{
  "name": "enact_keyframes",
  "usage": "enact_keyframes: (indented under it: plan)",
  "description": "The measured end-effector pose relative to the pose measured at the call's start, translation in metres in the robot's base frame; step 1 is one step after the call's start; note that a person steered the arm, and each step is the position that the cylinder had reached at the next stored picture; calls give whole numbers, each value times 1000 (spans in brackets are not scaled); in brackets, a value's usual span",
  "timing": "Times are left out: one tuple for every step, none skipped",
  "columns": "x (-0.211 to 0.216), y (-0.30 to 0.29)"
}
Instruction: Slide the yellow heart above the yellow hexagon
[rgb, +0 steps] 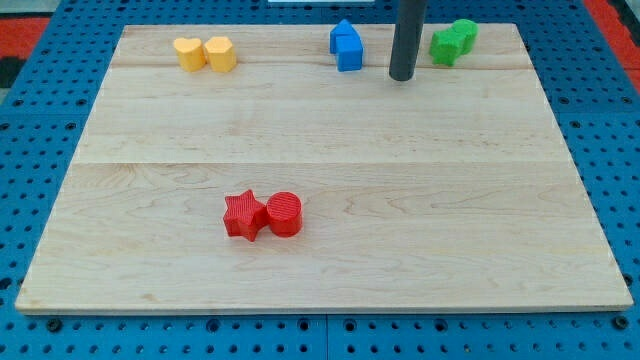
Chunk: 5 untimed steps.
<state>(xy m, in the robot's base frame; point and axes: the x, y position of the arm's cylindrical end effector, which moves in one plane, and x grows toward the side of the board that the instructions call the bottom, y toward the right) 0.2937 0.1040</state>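
Note:
A yellow heart (188, 53) and a yellow hexagon (221, 53) sit side by side, touching, near the board's top left; the heart is on the left of the hexagon. My tip (402, 76) is at the top of the board, right of centre, far to the right of both yellow blocks. It stands between a blue block (346, 46) on its left and a green block (453, 42) on its right, touching neither.
A red star (243, 215) and a red cylinder (285, 213) touch each other at the lower middle-left of the wooden board (330, 270). Blue pegboard surrounds the board.

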Motion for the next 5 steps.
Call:
enact_keyframes:
  plan:
    - [28, -18]
    - [73, -64]
    - [87, -137]
    - [87, -223]
    - [77, -296]
